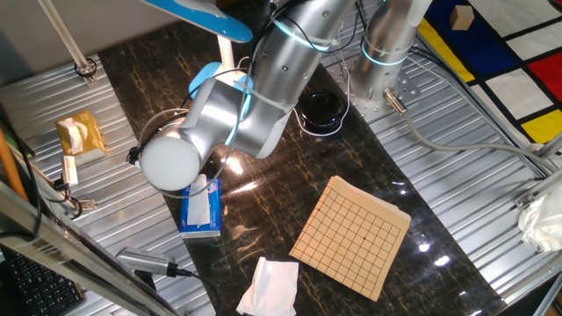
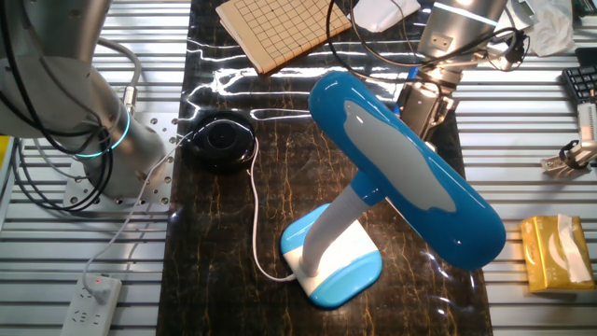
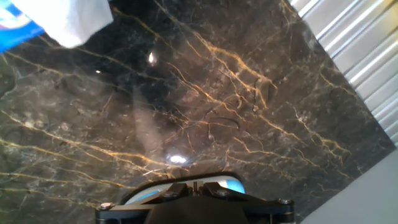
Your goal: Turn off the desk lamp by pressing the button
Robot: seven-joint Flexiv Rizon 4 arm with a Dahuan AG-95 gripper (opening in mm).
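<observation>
The desk lamp fills the near side of the other fixed view: light-blue oval head, white neck, light-blue base, thin white cord. In one fixed view the arm hides part of it; the head, neck and a bit of the base show. My gripper shows at the bottom edge of the hand view, fingertips together with nothing between them. A light-blue and white part of the lamp lies right behind the tips. I cannot tell if they touch it. The button is hidden.
A black round pot stands beside the lamp, near the arm's base. A go board, a blue tissue box and a white cloth lie on the dark marble top. A yellow tissue pack sits on the metal slats.
</observation>
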